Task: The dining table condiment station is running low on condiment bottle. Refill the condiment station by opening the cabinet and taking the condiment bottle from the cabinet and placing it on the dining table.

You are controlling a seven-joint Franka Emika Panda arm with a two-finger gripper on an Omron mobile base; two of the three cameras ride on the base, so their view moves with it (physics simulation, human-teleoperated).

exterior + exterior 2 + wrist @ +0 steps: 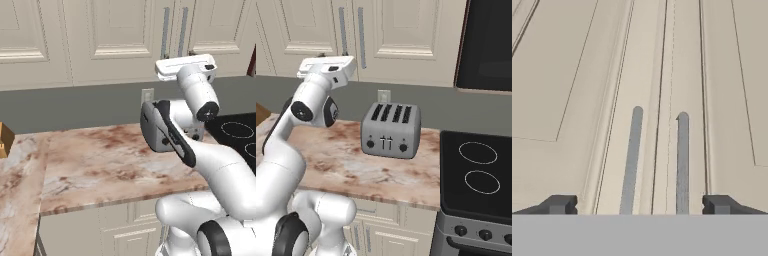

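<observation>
cabinet (572, 75): cream | handles (631, 160): silver | toaster (391, 131): grey | counter (100, 165): cream marble, reddish veins

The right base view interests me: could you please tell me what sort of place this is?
Very likely a home kitchen: a toaster stands on a marble counter, a black stovetop lies beside it, and a cream panelled cabinet hangs above.

Open gripper (639, 204) before cabinet (572, 100) handles (682, 160)

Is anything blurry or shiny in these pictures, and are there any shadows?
Left base view: sharp, even light, no glare on the marble counter. Right base view: the toaster throws only a faint soft shadow; the stove top shows no shine. Hand view: the cabinet and its two handles look slightly soft-edged, with flat light, between the open hand.
</observation>
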